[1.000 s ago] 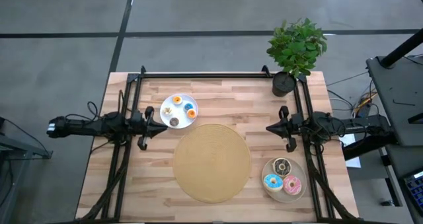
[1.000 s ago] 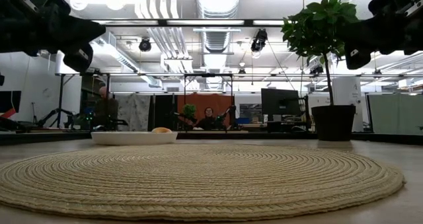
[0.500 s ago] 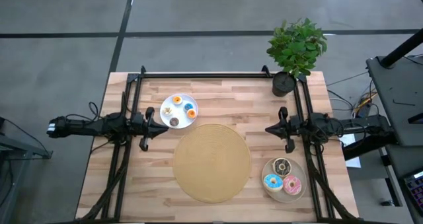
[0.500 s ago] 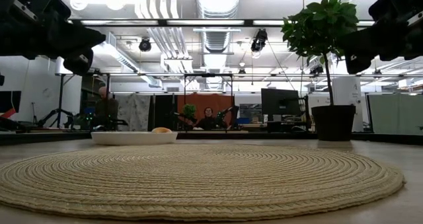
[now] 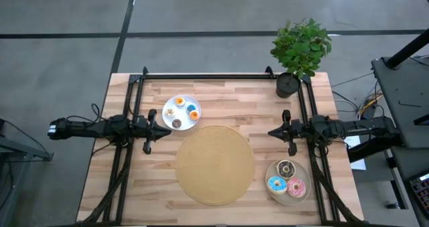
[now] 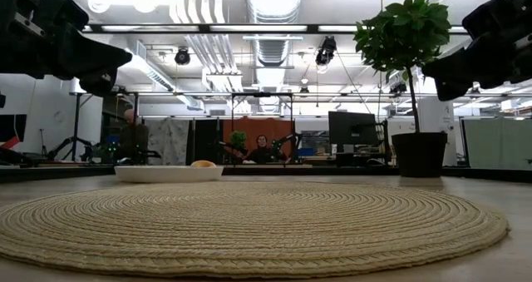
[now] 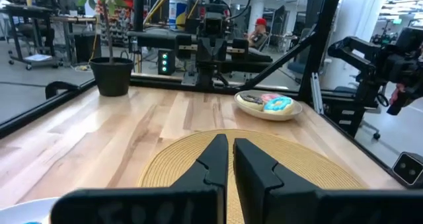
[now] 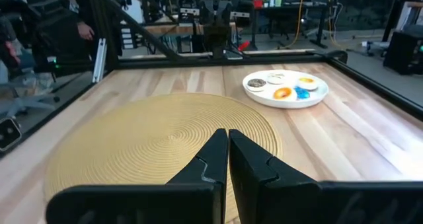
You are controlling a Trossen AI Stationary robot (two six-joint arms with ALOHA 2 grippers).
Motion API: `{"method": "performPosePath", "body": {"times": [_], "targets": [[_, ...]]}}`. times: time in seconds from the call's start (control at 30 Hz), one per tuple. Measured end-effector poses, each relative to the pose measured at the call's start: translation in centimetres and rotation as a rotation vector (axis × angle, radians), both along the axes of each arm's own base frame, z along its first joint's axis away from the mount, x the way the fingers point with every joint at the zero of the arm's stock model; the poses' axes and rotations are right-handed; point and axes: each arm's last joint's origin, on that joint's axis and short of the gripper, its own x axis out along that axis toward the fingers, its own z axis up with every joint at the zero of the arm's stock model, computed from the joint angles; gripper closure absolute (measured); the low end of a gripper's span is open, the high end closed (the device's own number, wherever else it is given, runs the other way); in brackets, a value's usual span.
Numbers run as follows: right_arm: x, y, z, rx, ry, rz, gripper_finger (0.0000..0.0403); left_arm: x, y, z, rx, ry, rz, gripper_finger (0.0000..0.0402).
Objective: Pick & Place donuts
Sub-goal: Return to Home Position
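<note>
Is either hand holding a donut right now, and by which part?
Nothing is held. The left hand and right hand are both shut and empty, one at each side of the round woven tan mat.

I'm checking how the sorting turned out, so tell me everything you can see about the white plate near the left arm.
The white plate is round, shallow and smooth, lying flat on the wooden table close beside the woven mat. It holds five small donuts: brown, orange, blue, yellow-orange and pale. The left gripper, shut, hangs nearby without touching it.
</note>
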Motion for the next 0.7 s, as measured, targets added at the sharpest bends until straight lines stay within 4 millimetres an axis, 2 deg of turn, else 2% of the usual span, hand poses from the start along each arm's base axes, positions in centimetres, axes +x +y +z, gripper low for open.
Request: {"method": "performPosePath", "body": {"times": [0.7], "targets": [[-0.05, -0.01, 0.47, -0.012, -0.051, 0.000, 0.0394, 0.00, 0.00, -0.02, 0.003, -0.001, 0.000, 0.0402]]}}
